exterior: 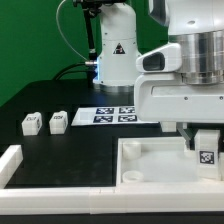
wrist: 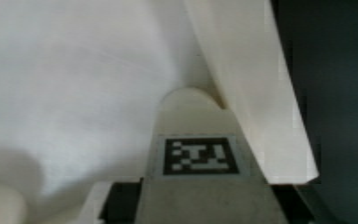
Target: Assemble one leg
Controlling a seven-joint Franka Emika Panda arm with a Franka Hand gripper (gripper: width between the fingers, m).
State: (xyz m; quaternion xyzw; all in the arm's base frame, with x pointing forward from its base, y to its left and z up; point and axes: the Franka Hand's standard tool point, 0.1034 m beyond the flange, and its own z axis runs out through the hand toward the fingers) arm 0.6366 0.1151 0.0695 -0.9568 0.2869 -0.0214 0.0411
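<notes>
One leg (exterior: 207, 150), a small white block with a black-and-white tag, stands upright at the near right corner of the large white tray-like piece (exterior: 150, 170). My gripper (exterior: 205, 138) comes down over it. In the wrist view the leg (wrist: 201, 150) fills the gap between my gripper (wrist: 201, 202) fingers, and the dark pads (wrist: 133, 200) lie against both of its sides. Its rounded far end rests against the tray's raised rim (wrist: 247, 90). Two more legs (exterior: 31, 122) (exterior: 57, 121) lie side by side on the black table at the exterior view's left.
The marker board (exterior: 113, 115) lies flat behind the tray. Another white rimmed part (exterior: 10, 160) sits at the exterior view's left edge. The robot base (exterior: 112, 50) stands at the back with cables beside it.
</notes>
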